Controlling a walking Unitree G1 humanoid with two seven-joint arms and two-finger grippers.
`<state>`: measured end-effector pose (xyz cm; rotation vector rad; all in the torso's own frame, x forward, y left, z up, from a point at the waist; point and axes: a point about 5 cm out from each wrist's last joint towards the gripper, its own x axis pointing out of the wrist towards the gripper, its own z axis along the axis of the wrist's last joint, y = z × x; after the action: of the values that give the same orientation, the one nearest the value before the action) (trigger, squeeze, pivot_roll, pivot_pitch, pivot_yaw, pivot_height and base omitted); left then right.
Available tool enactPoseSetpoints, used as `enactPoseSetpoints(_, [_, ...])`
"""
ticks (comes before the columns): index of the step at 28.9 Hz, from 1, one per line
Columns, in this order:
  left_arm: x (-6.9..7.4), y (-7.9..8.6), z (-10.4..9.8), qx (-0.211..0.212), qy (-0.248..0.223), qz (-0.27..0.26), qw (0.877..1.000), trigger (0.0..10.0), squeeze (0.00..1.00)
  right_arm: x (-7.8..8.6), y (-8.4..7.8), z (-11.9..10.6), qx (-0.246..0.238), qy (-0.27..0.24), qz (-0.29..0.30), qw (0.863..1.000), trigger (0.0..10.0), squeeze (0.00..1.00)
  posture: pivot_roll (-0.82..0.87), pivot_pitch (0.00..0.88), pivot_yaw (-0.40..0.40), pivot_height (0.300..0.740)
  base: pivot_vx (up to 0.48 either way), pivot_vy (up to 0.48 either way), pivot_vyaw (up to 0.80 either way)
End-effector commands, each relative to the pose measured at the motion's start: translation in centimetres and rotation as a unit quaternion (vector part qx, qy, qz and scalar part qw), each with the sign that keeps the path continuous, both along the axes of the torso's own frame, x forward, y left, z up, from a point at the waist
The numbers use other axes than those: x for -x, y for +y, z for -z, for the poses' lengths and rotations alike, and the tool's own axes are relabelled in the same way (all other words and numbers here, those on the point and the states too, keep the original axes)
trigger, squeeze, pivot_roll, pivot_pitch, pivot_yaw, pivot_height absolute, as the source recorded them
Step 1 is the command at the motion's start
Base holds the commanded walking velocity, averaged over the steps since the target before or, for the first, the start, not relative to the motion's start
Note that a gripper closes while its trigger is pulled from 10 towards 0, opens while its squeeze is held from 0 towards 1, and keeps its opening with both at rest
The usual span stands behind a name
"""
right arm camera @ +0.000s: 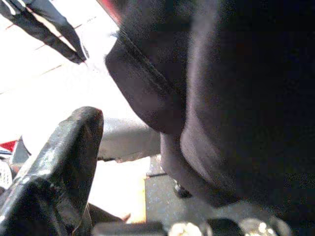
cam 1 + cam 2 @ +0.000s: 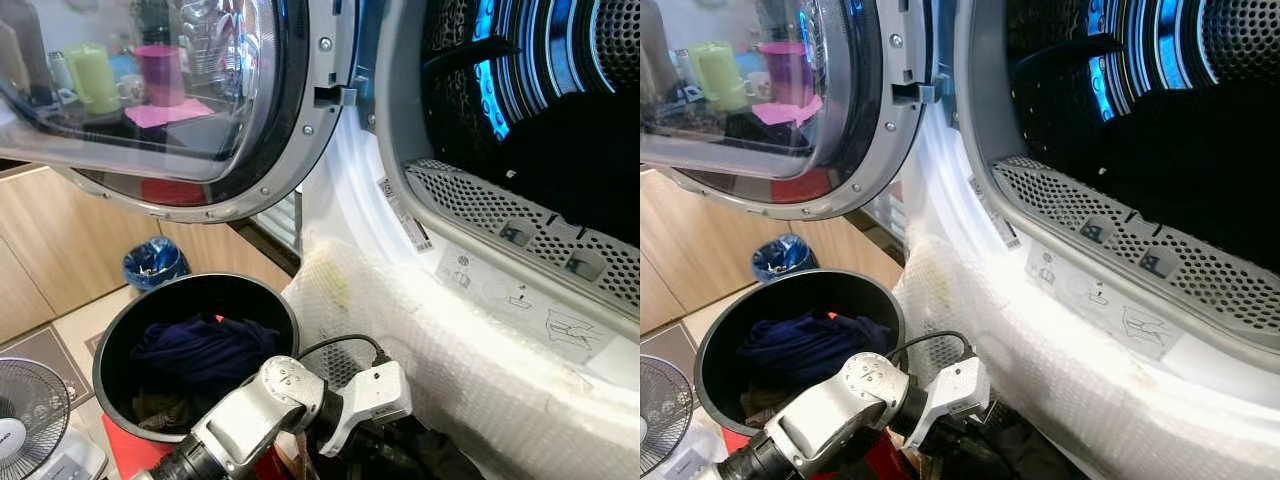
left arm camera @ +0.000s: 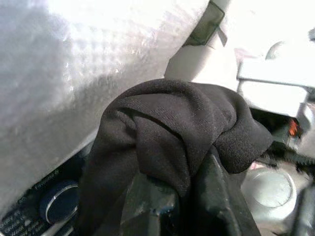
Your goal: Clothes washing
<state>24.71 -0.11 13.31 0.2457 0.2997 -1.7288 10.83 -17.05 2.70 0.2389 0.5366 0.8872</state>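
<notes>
Left gripper [image 3: 170, 196] pinching black garment [image 3: 172, 132], bunched, hanging below drum opening [image 2: 530, 110]

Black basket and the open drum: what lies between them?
Between the black basket and the drum, both eye views show the washer's white front, wrapped in bubble wrap, with the left arm's wrist low against it.

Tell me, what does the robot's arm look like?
The left arm is shiny silver metal with a round joint, a white block at the wrist and a thin black cable looping over it. The gripper fingers are long, black and scuffed.
</notes>
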Motion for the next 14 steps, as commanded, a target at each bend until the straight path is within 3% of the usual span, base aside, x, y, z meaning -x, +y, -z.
enactPoseSetpoints(1, [-0.2, -0.8, -0.8, 0.014, -0.02, 0.003, 1.0, 0.0, 0.0, -0.4, 0.2, 0.3, -0.001, 0.007, 0.013, 1.0, 10.0, 0.0, 0.21, 0.002, -0.07, 0.74, 0.0, 0.0, 0.0])
enactPoseSetpoints(6, [-0.1, -1.5, -1.2, 0.029, -0.022, 0.0, 0.999, 0.0, 0.0, -3.1, -0.2, 1.5, 0.047, -0.014, 0.103, 0.994, 10.0, 0.0, 0.22, 0.0, -0.07, 0.74, 0.0, 0.0, 0.0])
enactPoseSetpoints(11, [-0.1, -1.8, -1.5, 0.036, -0.024, -0.001, 0.999, 0.0, 0.0, -3.0, 0.5, 1.5, 0.011, -0.002, 0.105, 0.994, 10.0, 0.0, 0.22, 0.002, -0.068, 0.74, 0.0, 0.0, 0.0])
enactPoseSetpoints(14, [-0.2, -2.0, -1.7, 0.04, -0.026, -0.002, 0.999, 0.0, 0.0, -3.3, 0.2, 1.8, 0.009, 0.002, 0.141, 0.99, 10.0, 0.0, 0.21, 0.007, -0.068, 0.74, 0.0, 0.0, 0.0])
